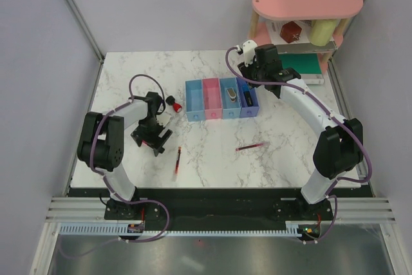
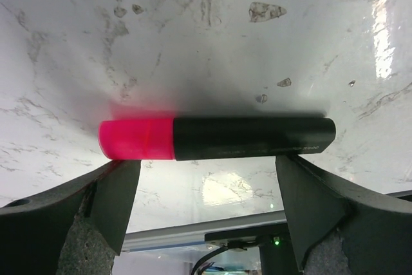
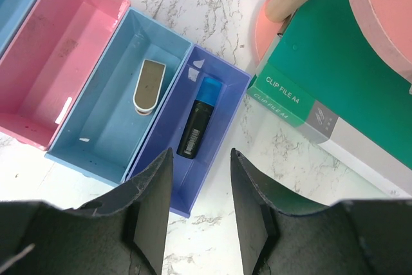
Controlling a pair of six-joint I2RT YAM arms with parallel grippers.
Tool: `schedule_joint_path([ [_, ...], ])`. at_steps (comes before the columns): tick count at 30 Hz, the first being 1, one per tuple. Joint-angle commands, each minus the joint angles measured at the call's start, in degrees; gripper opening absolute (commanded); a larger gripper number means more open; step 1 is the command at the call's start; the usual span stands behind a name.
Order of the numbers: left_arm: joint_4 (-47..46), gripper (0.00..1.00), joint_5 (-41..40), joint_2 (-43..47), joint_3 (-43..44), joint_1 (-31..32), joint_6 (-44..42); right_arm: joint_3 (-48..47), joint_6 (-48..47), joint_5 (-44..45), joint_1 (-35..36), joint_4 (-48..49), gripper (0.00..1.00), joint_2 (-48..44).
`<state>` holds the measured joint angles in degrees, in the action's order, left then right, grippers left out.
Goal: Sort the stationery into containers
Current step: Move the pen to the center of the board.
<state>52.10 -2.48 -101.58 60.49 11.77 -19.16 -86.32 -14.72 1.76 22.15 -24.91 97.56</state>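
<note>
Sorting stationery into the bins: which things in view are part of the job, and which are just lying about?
Job:
- four joined bins
- pink-capped marker
- blue-capped marker
- clip
- red pen by left arm
- red pen mid-table
- red-black stub

Lying about:
- green box
- pink shelf
- red cube
- yellow cylinder

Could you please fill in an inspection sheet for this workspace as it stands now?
Surface: marble table, no spills seen.
Job's things: row of bins; clip in light blue bin; blue-capped marker in purple bin; pink-capped marker, left red pen, right red pen and red-black stub loose on the table.
Clutter: green box; pink shelf holding red cube and yellow cylinder.
Grippers: left gripper open, straddling the pink-capped marker; right gripper open, empty, above the purple bin.
Cables: purple cables along both arms.
Surroundings: plain walls; nothing else seen.
</note>
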Motion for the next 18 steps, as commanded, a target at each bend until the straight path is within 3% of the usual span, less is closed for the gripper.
schedule_joint_path([
  [1, -21.77, 0.92, -1.11, 2.52, -0.19, 0.53, -0.79, -1.13, 0.48, -0.44, 0.0, -0.41, 0.48, -1.32],
  [13, -21.07, 0.94, -1.73, 12.46, -0.9, 0.71, 2.64, -1.13, 0.92, -0.79, 0.0, -0.84, 0.48, -2.02],
  [18, -16.51, 0.95, -0.97, 13.86, 1.03, 0.71, 2.02, -1.13, 0.31, -0.71, -0.09, -1.55, 0.48, -3.16],
])
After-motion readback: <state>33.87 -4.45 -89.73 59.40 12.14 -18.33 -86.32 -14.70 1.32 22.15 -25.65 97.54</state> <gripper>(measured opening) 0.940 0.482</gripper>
